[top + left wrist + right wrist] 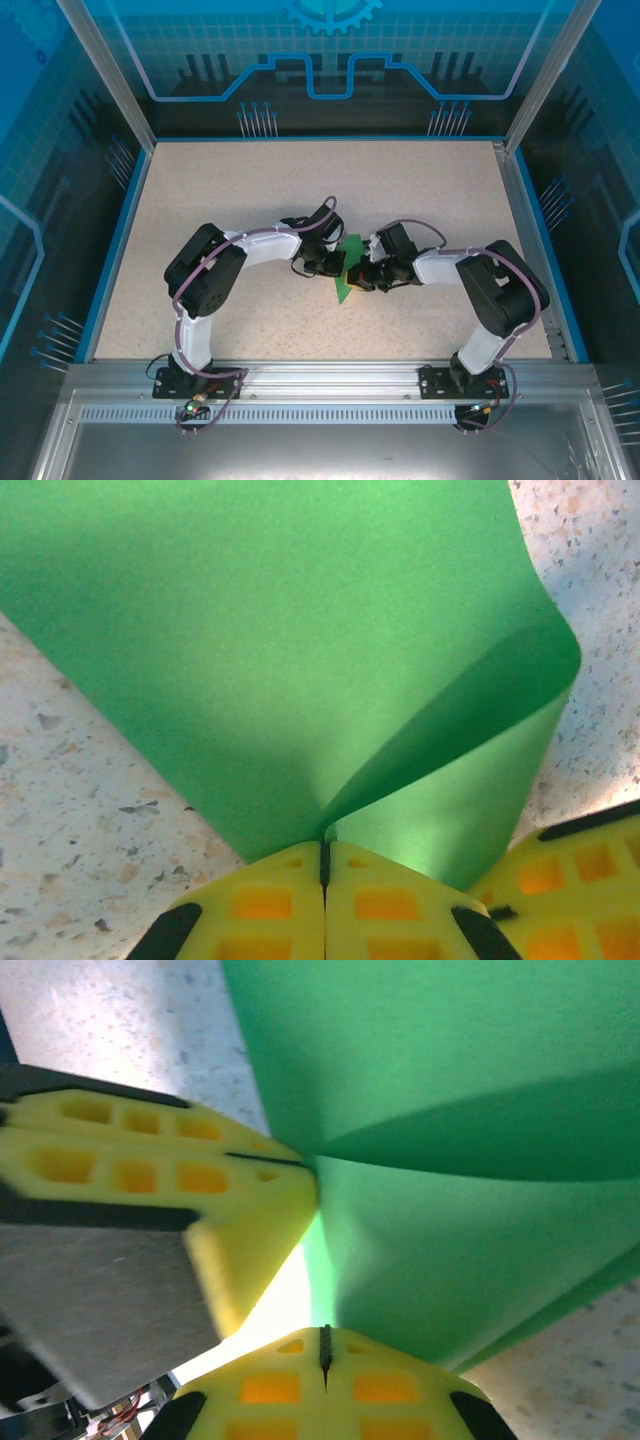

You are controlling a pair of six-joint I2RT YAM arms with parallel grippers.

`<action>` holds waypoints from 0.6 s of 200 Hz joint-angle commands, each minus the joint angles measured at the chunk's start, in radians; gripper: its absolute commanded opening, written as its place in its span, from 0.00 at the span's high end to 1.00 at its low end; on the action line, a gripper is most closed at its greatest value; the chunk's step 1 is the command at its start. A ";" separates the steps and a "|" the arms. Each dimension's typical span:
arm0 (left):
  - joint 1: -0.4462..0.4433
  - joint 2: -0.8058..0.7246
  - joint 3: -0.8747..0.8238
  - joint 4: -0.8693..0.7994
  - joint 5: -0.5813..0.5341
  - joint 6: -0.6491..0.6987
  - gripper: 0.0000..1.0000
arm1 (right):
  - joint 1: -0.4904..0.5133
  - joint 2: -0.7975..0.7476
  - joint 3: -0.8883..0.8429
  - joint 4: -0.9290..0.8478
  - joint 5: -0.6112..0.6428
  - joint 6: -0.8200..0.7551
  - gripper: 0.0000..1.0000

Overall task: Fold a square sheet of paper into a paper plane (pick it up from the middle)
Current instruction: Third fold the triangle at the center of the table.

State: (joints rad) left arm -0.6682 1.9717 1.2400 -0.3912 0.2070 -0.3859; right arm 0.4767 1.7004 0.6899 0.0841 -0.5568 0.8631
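The bright green square sheet of paper [345, 288] is held in the middle of the table between both arms, bent into a curled fold. In the left wrist view the sheet [300, 630] fans out from my left gripper [324, 848], which is shut on its pinched edge. The right gripper's yellow fingers [585, 870] show at the lower right, against the paper. In the right wrist view my right gripper [324, 1338] is shut on the paper's lower edge [450, 1250], and the left gripper's fingers [170, 1165] clamp the sheet just beside it. From above, the left gripper [333, 266] and right gripper [361, 278] almost touch.
The speckled beige table [250, 190] lies all round the paper. Blue and metal frame rails [530, 230] border it on the sides, and both arm bases stand at the near edge [330, 375].
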 commanded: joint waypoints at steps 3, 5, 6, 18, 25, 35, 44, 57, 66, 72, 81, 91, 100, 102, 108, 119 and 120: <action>0.000 0.026 -0.036 -0.041 -0.029 0.011 0.94 | -0.011 0.008 -0.005 -0.008 0.016 -0.031 0.98; 0.000 0.027 -0.036 -0.040 -0.028 0.010 0.94 | -0.010 0.009 -0.007 -0.010 0.020 -0.032 0.98; -0.001 0.027 -0.036 -0.040 -0.028 0.011 0.94 | -0.010 0.010 -0.008 -0.012 0.022 -0.033 0.98; 0.000 0.029 -0.035 -0.038 -0.027 0.011 0.94 | -0.012 0.024 -0.012 -0.015 0.027 -0.046 0.98; 0.001 0.030 -0.034 -0.038 -0.026 0.012 0.94 | -0.013 0.037 -0.015 -0.004 0.018 -0.050 0.98; 0.001 0.032 -0.031 -0.039 -0.026 0.012 0.94 | -0.013 0.054 -0.018 0.000 0.019 -0.049 0.98; 0.000 0.033 -0.031 -0.038 -0.027 0.013 0.94 | -0.015 0.067 -0.014 -0.001 0.019 -0.050 0.98; 0.001 0.034 -0.031 -0.038 -0.027 0.016 0.94 | -0.019 0.079 -0.006 -0.013 0.011 -0.051 0.97; -0.001 0.035 -0.032 -0.041 -0.029 0.016 0.94 | -0.019 0.071 -0.006 -0.013 0.008 -0.047 0.97; 0.000 0.035 -0.031 -0.042 -0.028 0.017 0.94 | -0.022 0.060 -0.002 -0.017 0.007 -0.047 0.97; 0.000 0.035 -0.031 -0.042 -0.028 0.018 0.94 | -0.025 0.042 0.004 -0.028 -0.005 -0.048 0.96; 0.001 0.035 -0.033 -0.043 -0.029 0.019 0.94 | -0.032 0.008 0.013 -0.042 -0.018 -0.053 0.95; 0.000 0.035 -0.031 -0.044 -0.029 0.021 0.94 | -0.043 -0.021 0.021 -0.057 -0.024 -0.059 0.95; 0.000 0.035 -0.031 -0.045 -0.029 0.020 0.94 | -0.044 -0.030 0.023 -0.062 -0.024 -0.061 0.95; 0.001 0.034 -0.031 -0.046 -0.029 0.020 0.94 | -0.055 -0.050 0.029 -0.075 -0.026 -0.069 0.95; 0.000 0.035 -0.031 -0.046 -0.029 0.021 0.94 | -0.076 -0.076 0.039 -0.102 -0.024 -0.087 0.95; 0.000 0.035 -0.031 -0.047 -0.029 0.021 0.94 | -0.078 -0.077 0.041 -0.103 -0.025 -0.089 0.94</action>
State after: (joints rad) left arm -0.6682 1.9717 1.2400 -0.3912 0.2070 -0.3855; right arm 0.4473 1.6974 0.6899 0.0521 -0.5751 0.8207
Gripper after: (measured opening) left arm 0.062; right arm 0.055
